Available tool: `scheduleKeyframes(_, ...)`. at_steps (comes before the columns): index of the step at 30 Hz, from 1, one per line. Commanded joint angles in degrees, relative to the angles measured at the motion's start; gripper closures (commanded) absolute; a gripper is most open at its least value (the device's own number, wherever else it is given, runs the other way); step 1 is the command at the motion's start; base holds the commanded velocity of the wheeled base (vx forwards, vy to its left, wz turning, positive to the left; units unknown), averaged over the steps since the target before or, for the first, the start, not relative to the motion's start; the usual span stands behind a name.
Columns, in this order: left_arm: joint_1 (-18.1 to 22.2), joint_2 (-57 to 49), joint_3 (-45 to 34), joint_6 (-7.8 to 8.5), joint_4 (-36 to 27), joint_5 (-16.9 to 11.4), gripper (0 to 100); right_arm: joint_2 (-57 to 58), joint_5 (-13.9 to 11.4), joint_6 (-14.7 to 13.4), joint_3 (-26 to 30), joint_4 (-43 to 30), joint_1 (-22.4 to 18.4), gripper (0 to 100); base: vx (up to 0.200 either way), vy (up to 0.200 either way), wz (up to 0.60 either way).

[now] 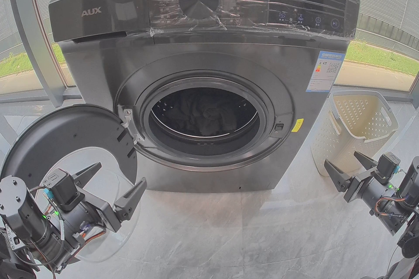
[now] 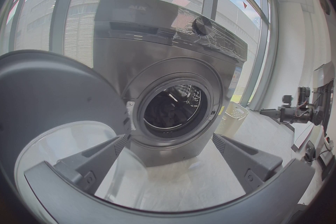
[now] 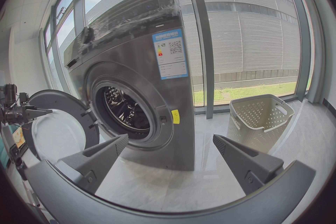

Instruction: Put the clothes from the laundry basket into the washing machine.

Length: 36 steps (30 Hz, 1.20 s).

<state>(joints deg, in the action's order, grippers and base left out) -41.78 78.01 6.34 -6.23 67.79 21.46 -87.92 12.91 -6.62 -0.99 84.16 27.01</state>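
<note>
Apparently near done: dark clothes (image 1: 203, 112) lie inside the drum of the washer (image 1: 244, 53), whose door (image 1: 65, 136) hangs open on the robot's left, and the basket (image 1: 362, 118) on the floor just beside the washer's right flank shows bare perforated walls, though its bottom is hidden. Left claw (image 1: 120, 175) hovers low before the door, spread wide apart and holding nothing; right claw (image 1: 341, 158) sits near the basket, likewise spread and empty. Left to do, by my reckoning: check the basket's bottom for a stray piece, perhaps shut the door
</note>
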Motion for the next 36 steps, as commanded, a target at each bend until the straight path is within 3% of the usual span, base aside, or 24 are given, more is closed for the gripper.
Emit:
scheduleKeyframes(1, 1.0, -2.0, -2.3, 0.60, 0.1, 0.2, 0, 7.6, -0.1, 1.4, 1.0, -5.3, 0.1, 0, -0.200, 0.000, 0.00)
scheduleKeyframes(7, 1.2, -5.1, -3.5, 0.60, 0.1, 1.4, 0, 17.2, 0.0, 1.3, 1.0, -17.8, -0.1, 0, -0.200, 0.000, 0.00)
scheduleKeyframes(9, 1.6, -8.0, -4.3, 0.43, -0.1, 1.7, 0, 24.6, 0.5, 1.8, 1.0, -26.6, -1.5, 0, -0.200, 0.000, 0.00)
scheduleKeyframes(15, 5.1, -15.1, -6.3, 1.13, -1.8, 1.3, 0, 36.9, 1.5, 1.8, 1.0, -37.3, -5.7, 0, -0.100, 0.000, 0.00)
scheduleKeyframes(20, 7.1, -22.8, -6.3, 1.66, -9.4, 1.0, 0, 47.8, 1.5, 3.1, 1.0, -47.4, -8.7, 0, 0.000, 0.000, 0.00)
scheduleKeyframes(23, 9.3, -28.7, -6.3, 1.13, -19.6, 1.2, 0, 60.9, 0.5, 6.4, 0.9, -58.1, -13.0, 0, 0.000, 0.000, 0.00)
scheduleKeyframes(30, 15.1, -42.2, -6.3, 1.13, -34.1, 1.0, 0, 82.9, -6.8, 8.5, -0.1, -80.5, -20.1, 0, 0.000, 0.000, 0.00)
scheduleKeyframes(36, 19.5, -52.3, -6.3, 1.13, -42.9, 0.9, 0, 83.3, -6.7, 6.6, 0.5, -82.0, -20.5, 0, 0.000, 0.000, 0.00)
